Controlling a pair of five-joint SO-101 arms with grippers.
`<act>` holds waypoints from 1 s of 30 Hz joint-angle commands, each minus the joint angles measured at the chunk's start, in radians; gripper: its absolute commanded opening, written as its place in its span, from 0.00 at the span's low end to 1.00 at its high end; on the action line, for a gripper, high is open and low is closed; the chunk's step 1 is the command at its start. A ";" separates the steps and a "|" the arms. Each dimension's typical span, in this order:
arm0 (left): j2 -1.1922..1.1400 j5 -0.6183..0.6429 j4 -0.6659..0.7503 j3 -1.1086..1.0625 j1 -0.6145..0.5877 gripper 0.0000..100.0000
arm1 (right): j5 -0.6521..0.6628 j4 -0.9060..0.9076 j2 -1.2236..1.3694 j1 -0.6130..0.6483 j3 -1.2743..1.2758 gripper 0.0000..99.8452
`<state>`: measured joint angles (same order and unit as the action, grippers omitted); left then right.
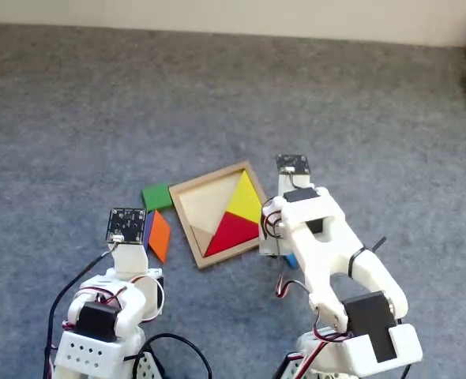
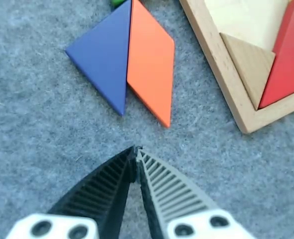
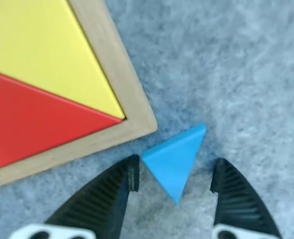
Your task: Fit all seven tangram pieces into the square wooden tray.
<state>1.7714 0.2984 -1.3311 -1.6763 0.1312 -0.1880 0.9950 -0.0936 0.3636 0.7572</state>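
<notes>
Triangle (image 3: 174, 162) — long edge away from tray (image 3: 137, 119)

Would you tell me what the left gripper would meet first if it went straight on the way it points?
Most likely the orange parallelogram, right beside its seam with the dark blue triangle. The left gripper is shut, though its height is unclear.

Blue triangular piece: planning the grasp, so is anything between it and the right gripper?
Nothing visible: the blue triangular piece lies on the carpet between the open right gripper's fingers, beside the square wooden tray's corner.
</notes>
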 commanded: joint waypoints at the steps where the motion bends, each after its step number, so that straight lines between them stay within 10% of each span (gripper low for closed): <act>1: 0.042 -0.002 -0.005 -0.021 -0.010 0.01 | -0.009 -0.051 0.001 0.001 -0.042 0.23; 30: 0.042 -0.002 -0.005 -0.021 -0.010 0.01 | 0.075 -0.077 -0.008 -0.028 -0.033 0.09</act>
<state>1.7714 0.2984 -1.3311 -1.6763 0.1312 -0.1818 0.9444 -0.0936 0.3360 0.7572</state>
